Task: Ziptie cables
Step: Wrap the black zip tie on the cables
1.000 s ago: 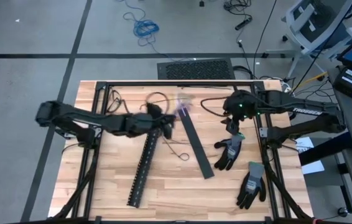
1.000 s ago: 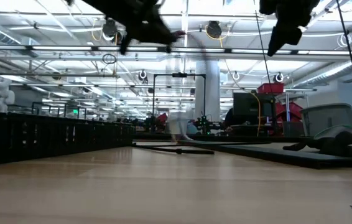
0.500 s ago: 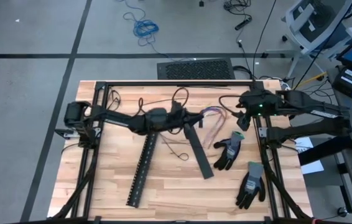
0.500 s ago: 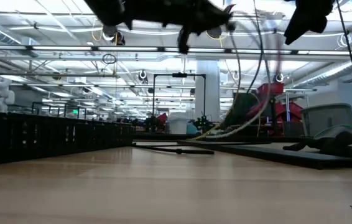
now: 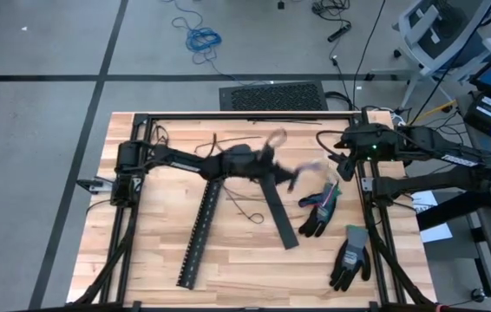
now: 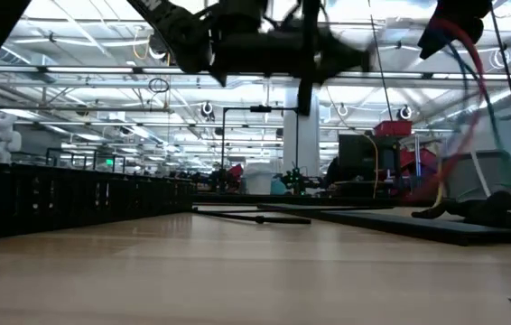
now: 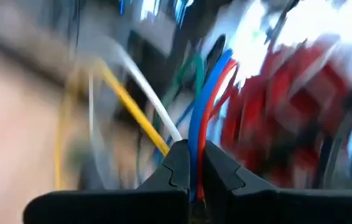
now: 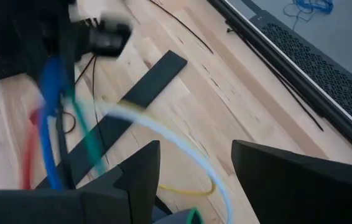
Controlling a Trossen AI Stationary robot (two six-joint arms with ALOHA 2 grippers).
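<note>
The cables [image 5: 317, 185] are a bundle of blue, red, yellow, white and green wires, blurred and off the table. They swing between my two grippers above the dark gloves. My left gripper [image 5: 278, 172] is shut on them over the table's middle. In the left wrist view the cables [image 7: 204, 93] fan out from its fingertips [image 7: 193, 165]. My right gripper [image 5: 341, 169] is open near the table's right side. In its wrist view a loop of the cables [image 8: 163, 134] passes between its open fingers [image 8: 194, 174]; I cannot tell whether it touches them. My left gripper pinches the cables between its two fingers at one end of the bundle [image 7: 194, 146], several wires together. The wires spread away beyond the fingertips. The bundle [image 6: 468, 108] is lifted clear of the table and hangs slack, arcing down toward my right gripper.
A black slotted strip [image 5: 198, 234] and a flat black strip [image 5: 278, 211] lie slanted on the wooden table. Two dark gloves [image 5: 319, 212] [image 5: 350, 257] lie near the right side. Thin dark strands [image 5: 245, 211] curl by the strips. A black frame [image 5: 228, 115] borders the far edge.
My left gripper has swept toward the table's right, carrying the cables from the middle toward my right gripper. The bundle has left the table and swings blurred below the fingers. My right gripper has drawn a little toward the right edge.
</note>
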